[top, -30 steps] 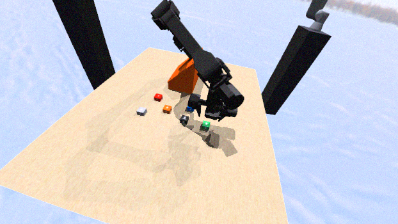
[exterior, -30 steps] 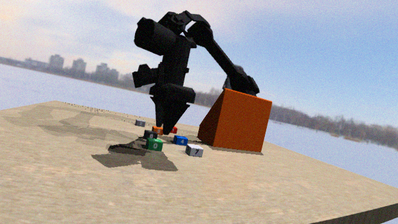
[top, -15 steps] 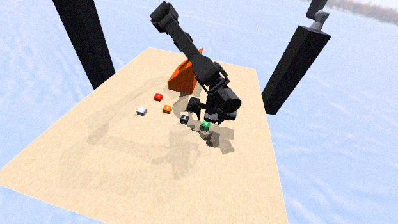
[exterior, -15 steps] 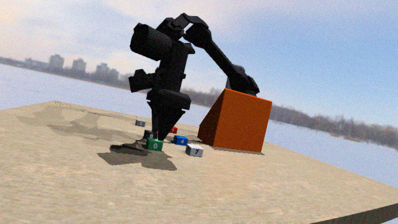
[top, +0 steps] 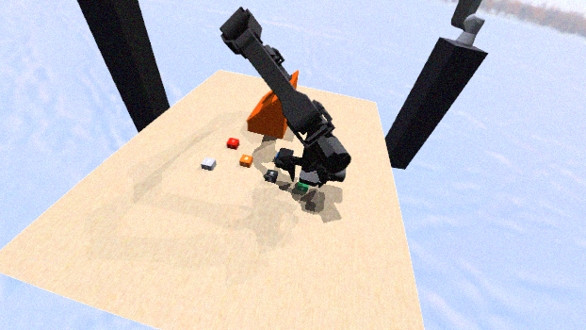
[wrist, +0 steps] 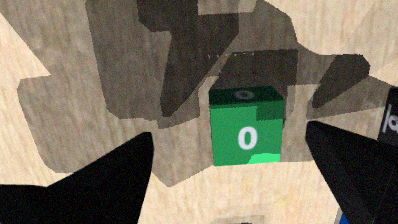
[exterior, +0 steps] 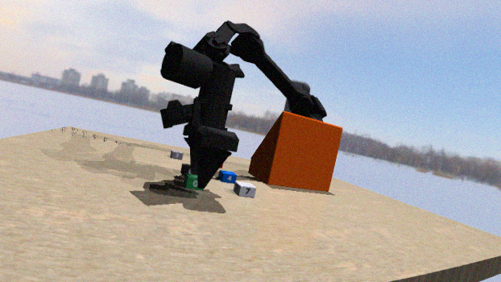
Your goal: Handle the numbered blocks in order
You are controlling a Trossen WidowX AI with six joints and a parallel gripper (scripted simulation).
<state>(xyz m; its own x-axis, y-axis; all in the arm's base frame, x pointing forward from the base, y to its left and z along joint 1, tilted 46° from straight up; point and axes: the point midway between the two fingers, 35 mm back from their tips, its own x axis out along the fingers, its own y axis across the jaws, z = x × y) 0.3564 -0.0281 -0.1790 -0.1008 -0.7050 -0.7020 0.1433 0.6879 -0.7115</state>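
1. Green, cube-shaped block, marked with a white 0: it rests on the pale wood-grained desk, below my jaws
2. My jaws are open and grip nothing; in the wrist view, my black tapered fingers stand on opposite sides of the green block, with a gap on each side
3. My black jointed arm arches over and brings the jaws down low, fingertips towards the desk
4. Near the green block sits a black cube-shaped block with a pale mark, cut off at the edge of my wrist view
5. A blue block shows a 4 in the exterior view, and a white block with a dark 7 sits near it
6. Farther across the desk I see an orange block, a red block and a pale grey block, their digits too small for me to read
7. A big orange sloped box stands beyond the blocks, beneath part of my arm in the top view
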